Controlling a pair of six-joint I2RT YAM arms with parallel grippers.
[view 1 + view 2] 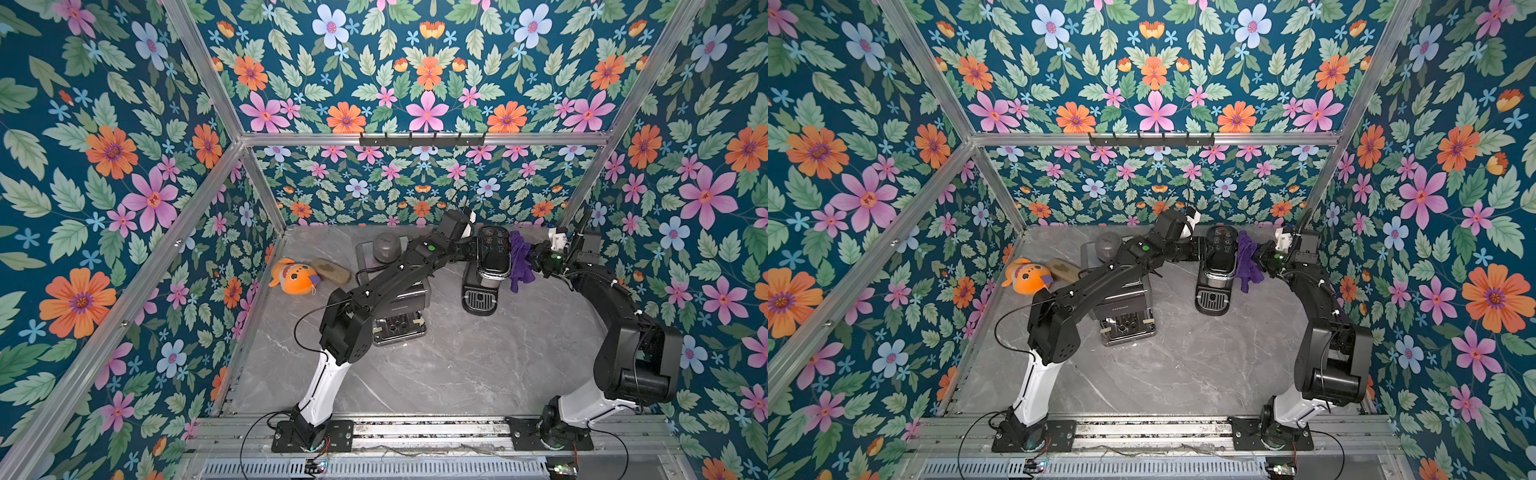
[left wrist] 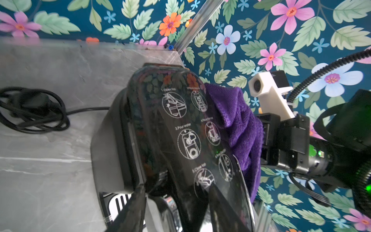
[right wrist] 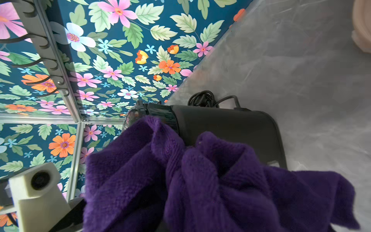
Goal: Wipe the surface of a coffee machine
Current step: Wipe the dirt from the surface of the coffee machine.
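Observation:
A glossy black coffee machine (image 1: 492,259) (image 1: 1219,259) stands near the back wall in both top views. Its lid (image 2: 180,124), printed with white instruction icons, fills the left wrist view. My left gripper (image 1: 473,249) (image 2: 176,186) reaches in from the left, its two fingers clamped on either side of the lid's edge. A purple cloth (image 1: 519,259) (image 1: 1248,259) (image 2: 239,124) (image 3: 200,180) hangs bunched against the machine's right side (image 3: 230,126). My right gripper (image 1: 534,255) is shut on the cloth, which hides its fingers in the right wrist view.
A silver and black appliance (image 1: 401,311) sits under my left forearm. Behind it is a grey dome on a pad (image 1: 388,247). An orange plush toy (image 1: 293,276) and a tan pouch (image 1: 330,270) lie at the left. A coiled power cord (image 2: 30,110) lies to the left of the machine.

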